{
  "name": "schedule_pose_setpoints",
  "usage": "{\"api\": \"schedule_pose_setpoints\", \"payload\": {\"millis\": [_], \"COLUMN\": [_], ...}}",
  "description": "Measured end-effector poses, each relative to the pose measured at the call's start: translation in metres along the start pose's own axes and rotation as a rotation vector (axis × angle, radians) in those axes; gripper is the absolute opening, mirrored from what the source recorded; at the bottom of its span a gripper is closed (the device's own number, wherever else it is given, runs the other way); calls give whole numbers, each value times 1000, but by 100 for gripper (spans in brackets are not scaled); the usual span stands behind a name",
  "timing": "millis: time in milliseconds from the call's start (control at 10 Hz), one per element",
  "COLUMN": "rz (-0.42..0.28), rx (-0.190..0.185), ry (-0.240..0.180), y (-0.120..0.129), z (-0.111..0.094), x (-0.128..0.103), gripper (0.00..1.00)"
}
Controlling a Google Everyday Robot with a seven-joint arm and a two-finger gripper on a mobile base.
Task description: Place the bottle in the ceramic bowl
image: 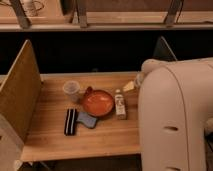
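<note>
The bottle (pixel 120 104), small and slim with a white cap and pale label, lies on the wooden table just right of the ceramic bowl (pixel 98 103). The bowl is round, shallow, glossy orange-red, with a small nub on its upper left rim, and it holds nothing. My large white arm (pixel 172 115) fills the right side of the camera view. The gripper is partly in view at the left edge of the arm.
A translucent plastic cup (pixel 71 90) stands left of the bowl. A black object (pixel 71 121) and a blue-grey object (pixel 87 120) lie in front of the bowl. The yellowish piece (pixel 129 86) behind the bottle is my gripper's finger, held above the table. A wooden divider (pixel 20 92) walls the table's left side.
</note>
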Motion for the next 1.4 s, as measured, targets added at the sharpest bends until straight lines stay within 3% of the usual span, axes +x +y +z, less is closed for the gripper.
{"api": "schedule_pose_setpoints", "payload": {"millis": [200,700,1200,1400], "rz": [-30,-29,-42,-48], "rx": [-19,-19,-96,-106], "ry": [43,44,197,231], "y": [17,15,45,48], "z": [17,17,82,97], "x": [3,4,32,32], "gripper": [80,80,80,80]}}
